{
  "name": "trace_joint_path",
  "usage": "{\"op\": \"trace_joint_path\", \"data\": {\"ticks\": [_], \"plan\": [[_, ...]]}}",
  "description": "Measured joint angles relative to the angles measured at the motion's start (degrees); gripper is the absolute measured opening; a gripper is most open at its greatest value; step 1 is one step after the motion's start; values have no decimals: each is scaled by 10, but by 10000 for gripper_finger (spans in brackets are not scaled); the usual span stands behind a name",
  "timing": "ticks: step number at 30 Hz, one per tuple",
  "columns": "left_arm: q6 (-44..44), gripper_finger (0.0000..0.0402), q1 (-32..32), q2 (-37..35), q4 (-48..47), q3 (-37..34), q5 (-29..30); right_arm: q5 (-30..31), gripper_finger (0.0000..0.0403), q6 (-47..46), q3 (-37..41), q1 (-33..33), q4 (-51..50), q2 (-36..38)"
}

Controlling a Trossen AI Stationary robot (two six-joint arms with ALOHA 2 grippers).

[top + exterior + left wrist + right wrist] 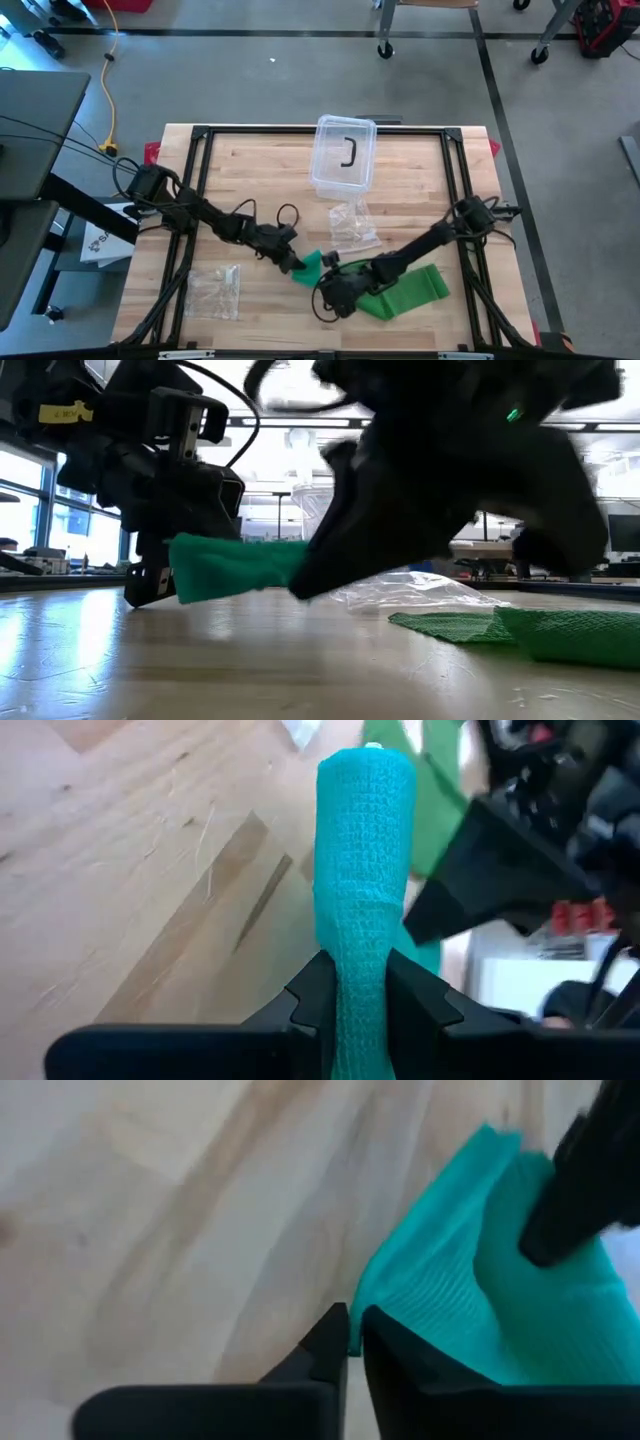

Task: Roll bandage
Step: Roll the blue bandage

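Observation:
A green bandage lies near the table's front. Its rolled end (310,265) is lifted off the wood, and a separate green cloth lies flat to the right. My left gripper (291,262) comes from the left and is shut on the roll (362,870). My right gripper (333,292) comes in from the right, just in front of the roll. Its fingers (385,1345) stand a narrow slit apart on an edge of the bandage (470,1300). In the low view the roll (235,565) hangs just above the wood between both grippers. My left gripper pinches the roll's near end (358,982) between its two fingers, and the roll sticks out past the fingertips along them. The fingers slant down from the table's left, and the roll is clear of the table. My right gripper has a thin edge of the bandage (356,1312) in the slit between its fingertips, slanting down from the table's right. One layer or several, I cannot tell.
A clear plastic box (345,150) with a black piece in it stands at the far middle. A crumpled clear bag (354,226) lies behind the bandage, and another clear bag (216,290) lies near the front left. A black frame (200,160) runs around the table.

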State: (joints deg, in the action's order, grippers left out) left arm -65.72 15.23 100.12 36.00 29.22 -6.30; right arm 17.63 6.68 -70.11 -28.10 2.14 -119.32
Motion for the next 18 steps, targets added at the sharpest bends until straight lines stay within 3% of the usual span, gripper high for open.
{"op": "trace_joint_path", "data": {"ticks": [8,18], "plan": [[23,55,23,0,-65,26,32,-61,110,-68,0,27,-6,-1],[28,55,29,0,-82,31,55,-68,95,-121,0,30,6,-4]]}}
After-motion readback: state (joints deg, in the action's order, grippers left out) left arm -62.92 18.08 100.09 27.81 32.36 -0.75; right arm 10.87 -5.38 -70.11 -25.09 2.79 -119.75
